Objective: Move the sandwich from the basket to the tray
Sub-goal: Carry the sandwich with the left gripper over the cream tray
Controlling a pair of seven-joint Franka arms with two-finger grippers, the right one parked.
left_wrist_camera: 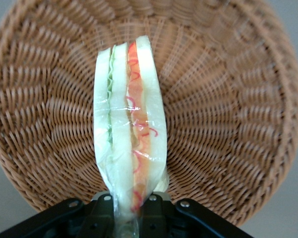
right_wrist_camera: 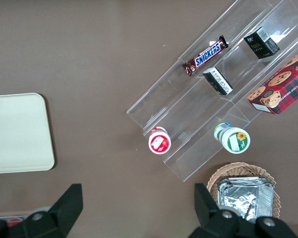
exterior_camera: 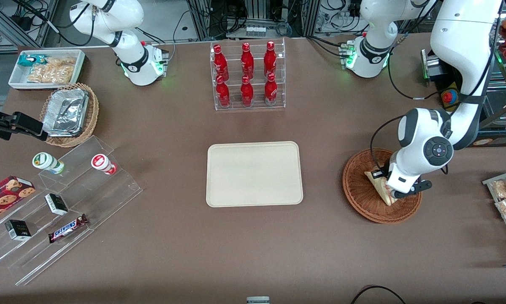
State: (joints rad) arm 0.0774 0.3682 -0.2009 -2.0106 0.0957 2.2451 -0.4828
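Clamping the sandwich [left_wrist_camera: 130,134] edge, pincer [left_wrist_camera: 126,208] closed on it, over the basket [left_wrist_camera: 228,99].

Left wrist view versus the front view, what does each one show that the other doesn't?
Only the left wrist view shows the sandwich's red and green filling layers, with the gripper shut on its end. Of the two, only the front view shows the tray, bare, and the red bottles in their rack. Both show the sandwich over the basket.

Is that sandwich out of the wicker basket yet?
Not yet. The gripper pinches one end of the sandwich, which is over the basket; the tray holds nothing.
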